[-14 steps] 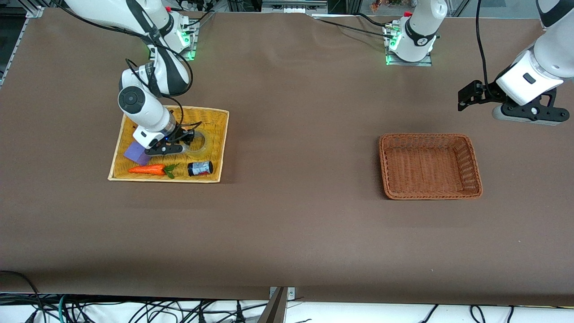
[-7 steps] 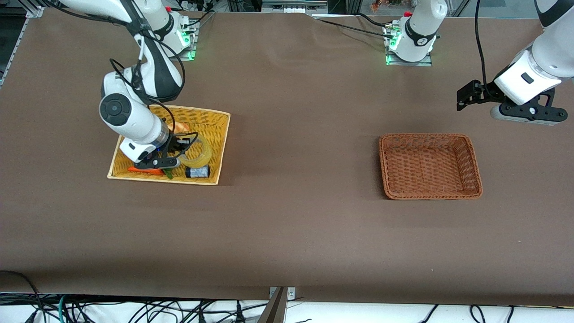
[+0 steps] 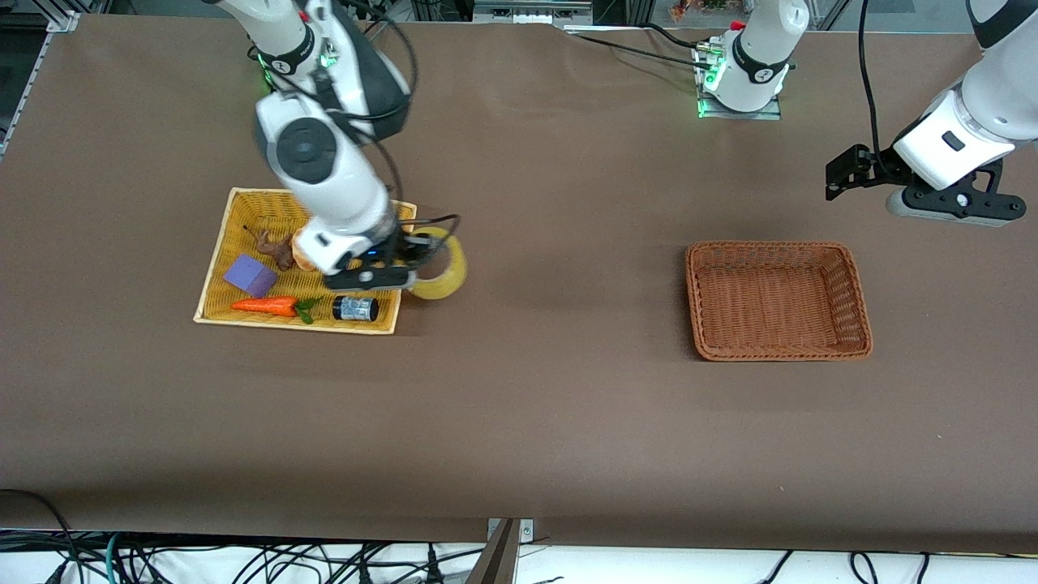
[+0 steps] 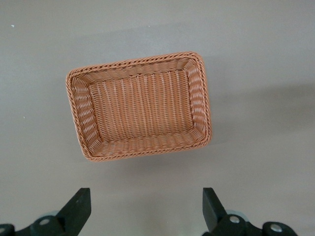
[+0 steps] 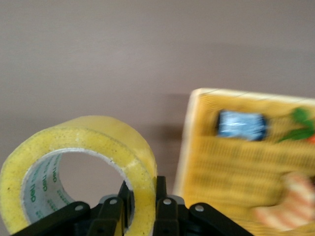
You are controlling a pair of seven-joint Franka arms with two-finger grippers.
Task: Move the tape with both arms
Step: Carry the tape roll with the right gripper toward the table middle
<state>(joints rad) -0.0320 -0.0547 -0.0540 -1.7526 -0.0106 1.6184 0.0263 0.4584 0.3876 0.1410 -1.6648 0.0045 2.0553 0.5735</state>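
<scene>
Front view: the right tool clamps the tape by its wall, the roll hanging in the air just past the yellow tray's edge toward the brown basket. The left tool waits above the table near that basket.

Left wrist view: the left tool's fingers stand wide apart, with the basket below.

Right wrist view: the tape's wall sits pinched in the right tool, beside the tray with the dark jar.
</scene>
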